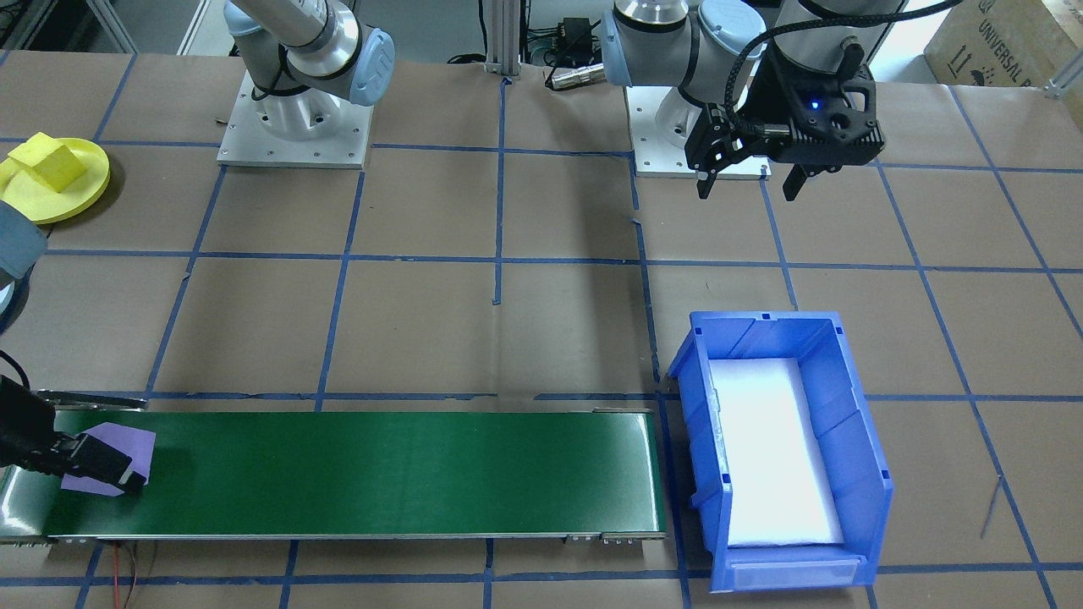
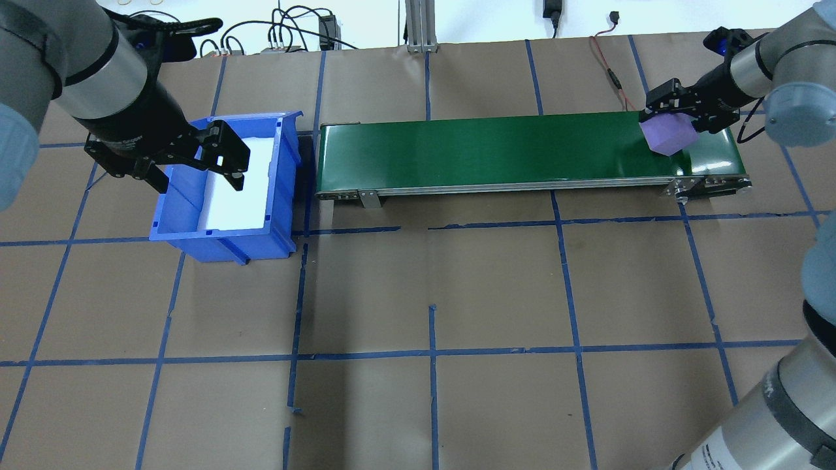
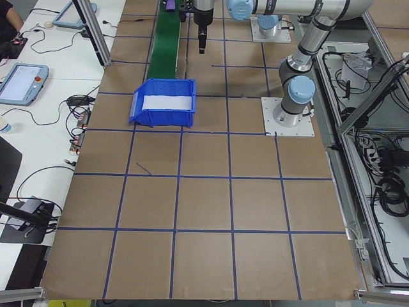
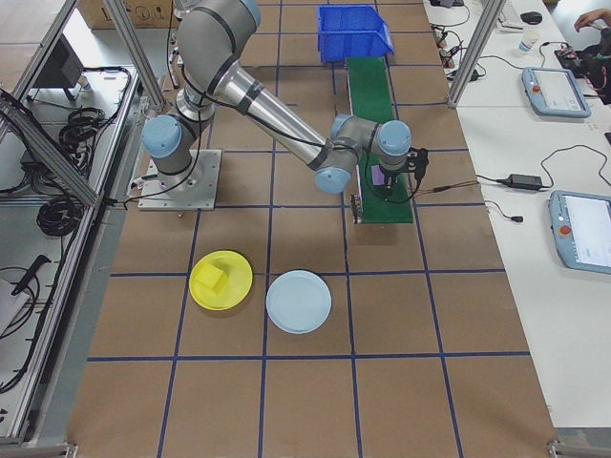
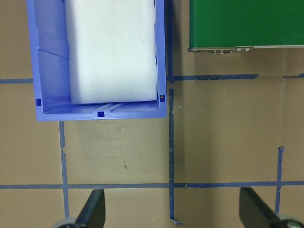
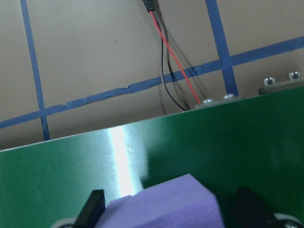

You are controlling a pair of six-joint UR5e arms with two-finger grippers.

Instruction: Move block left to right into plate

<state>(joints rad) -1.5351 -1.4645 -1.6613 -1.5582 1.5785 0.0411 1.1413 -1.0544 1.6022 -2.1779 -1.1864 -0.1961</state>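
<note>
A purple foam block (image 2: pixel 667 136) is held just above the right end of the green conveyor belt (image 2: pixel 490 147). My right gripper (image 2: pixel 671 125) is closed on it, with one finger on each side. The right wrist view shows the block (image 6: pixel 161 204) between the fingers (image 6: pixel 95 209). The yellow plate (image 1: pixel 85 190) lies on the table on my right side and holds a yellow foam cube (image 1: pixel 46 162). It also shows in the exterior right view, plate (image 4: pixel 239 286). My left gripper (image 1: pixel 749 182) hangs open and holds nothing, above the table beside the blue bin (image 1: pixel 702 440).
The blue bin (image 2: pixel 287 170), lined with white foam, stands at the belt's left end. A pale blue plate (image 4: pixel 299 301) lies next to the yellow one. Red and black wires (image 6: pixel 173 61) run on the table beyond the belt's right end.
</note>
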